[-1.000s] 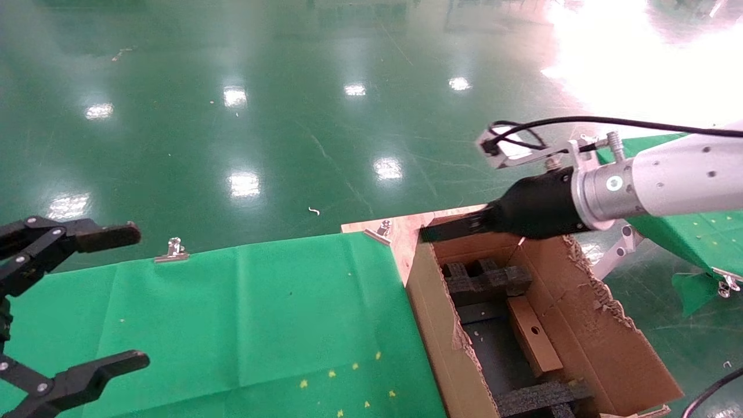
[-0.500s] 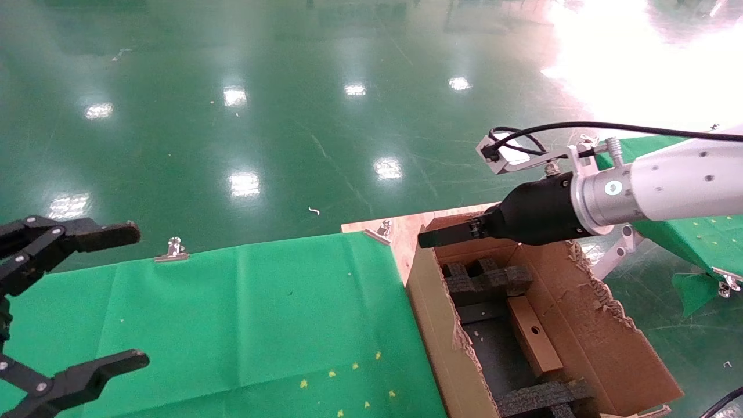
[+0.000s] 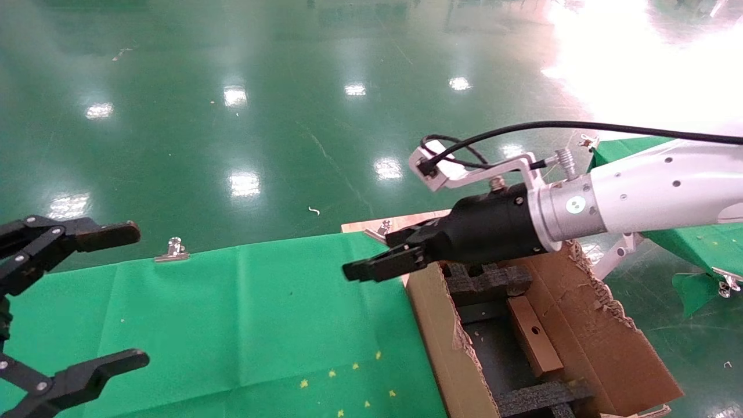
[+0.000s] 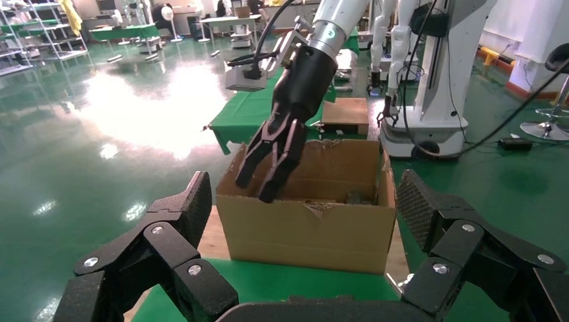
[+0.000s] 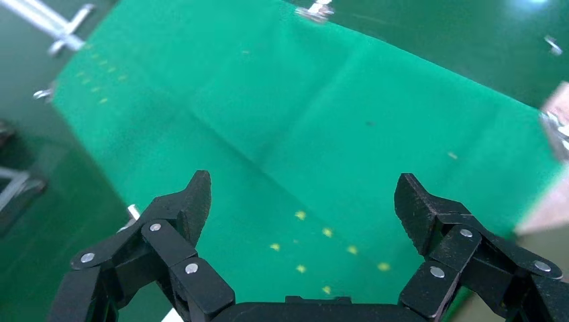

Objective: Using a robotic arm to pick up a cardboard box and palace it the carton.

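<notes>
Currently the right gripper (image 3: 371,267) of the white robotic arm (image 3: 656,194) hangs empty over the green cloth (image 3: 244,313), just left of the carton (image 3: 603,348); fingers spread wide per right wrist view. Cardboard box (image 3: 531,335) already lies inside carton, leaning btwn black foam inserts (image 3: 487,281), round hole up. Judgement: placement looks done; step in hand = clearing away. Do it well: stay high, avoid snagging carton's near-left wall or ragged flap, don't nudge carton. Left gripper (image 3: 69,307) idle at near left, wide open.
</notes>
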`<action>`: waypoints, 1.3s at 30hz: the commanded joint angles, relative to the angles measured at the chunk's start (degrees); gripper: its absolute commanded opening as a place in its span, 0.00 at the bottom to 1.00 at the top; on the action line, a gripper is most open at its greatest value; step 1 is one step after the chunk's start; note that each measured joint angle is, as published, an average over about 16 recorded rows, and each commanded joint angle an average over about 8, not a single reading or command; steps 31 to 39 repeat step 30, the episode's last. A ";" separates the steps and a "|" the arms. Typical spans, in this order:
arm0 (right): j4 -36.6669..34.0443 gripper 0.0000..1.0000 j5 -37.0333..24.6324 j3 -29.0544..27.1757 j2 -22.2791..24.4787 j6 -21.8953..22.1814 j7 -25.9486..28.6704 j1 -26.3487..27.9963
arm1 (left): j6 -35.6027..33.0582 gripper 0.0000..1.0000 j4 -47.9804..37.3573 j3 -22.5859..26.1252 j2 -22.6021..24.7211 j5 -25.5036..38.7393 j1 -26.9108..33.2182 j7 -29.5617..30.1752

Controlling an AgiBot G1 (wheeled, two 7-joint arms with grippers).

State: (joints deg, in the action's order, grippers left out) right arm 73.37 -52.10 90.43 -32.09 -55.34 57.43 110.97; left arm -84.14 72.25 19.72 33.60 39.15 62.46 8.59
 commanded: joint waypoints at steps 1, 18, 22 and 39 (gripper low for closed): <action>0.01 1.00 0.47 -3.38 -0.13 -1.38 -2.12 -2.25 | 0.00 1.00 0.00 0.00 0.00 0.00 0.00 0.00; 0.09 1.00 4.42 -32.12 -1.27 -13.11 -20.15 -21.33 | 0.00 1.00 0.00 0.01 0.00 -0.01 0.00 -0.01; 0.11 1.00 5.37 -38.99 -1.54 -15.91 -24.46 -25.88 | 0.01 1.00 0.00 0.02 -0.01 -0.01 0.00 -0.01; 0.14 1.00 6.91 -50.20 -1.98 -20.48 -31.49 -33.33 | 0.01 1.00 0.00 0.02 -0.01 -0.01 0.01 -0.01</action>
